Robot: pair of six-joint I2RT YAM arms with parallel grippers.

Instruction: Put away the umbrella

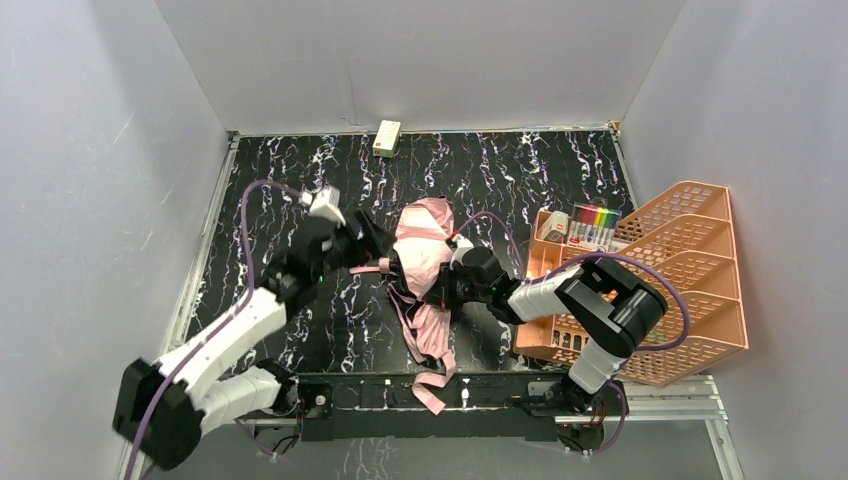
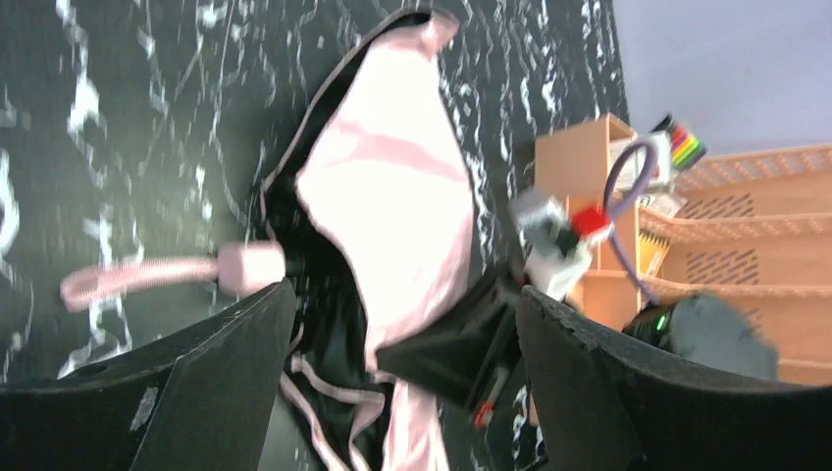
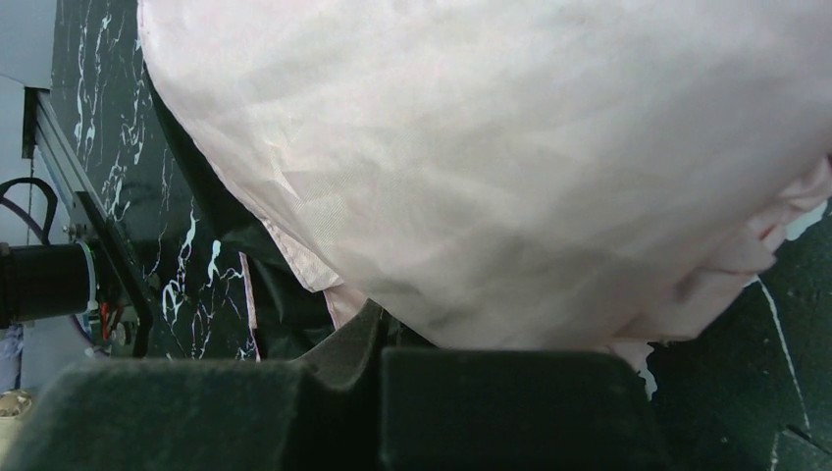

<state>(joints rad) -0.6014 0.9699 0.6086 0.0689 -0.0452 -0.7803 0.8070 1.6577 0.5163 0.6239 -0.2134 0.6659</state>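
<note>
The pale pink and black folding umbrella [image 1: 425, 250] is light and floppy. Your right gripper [image 1: 447, 283] pinches its cloth, your left gripper [image 2: 404, 294] stands apart. Take the stiff stubby pink handle [image 2: 250, 267].

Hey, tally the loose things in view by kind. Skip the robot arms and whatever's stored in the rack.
Umbrella: 1
Small cream box: 1
Orange mesh rack: 1
Total: 3
</note>
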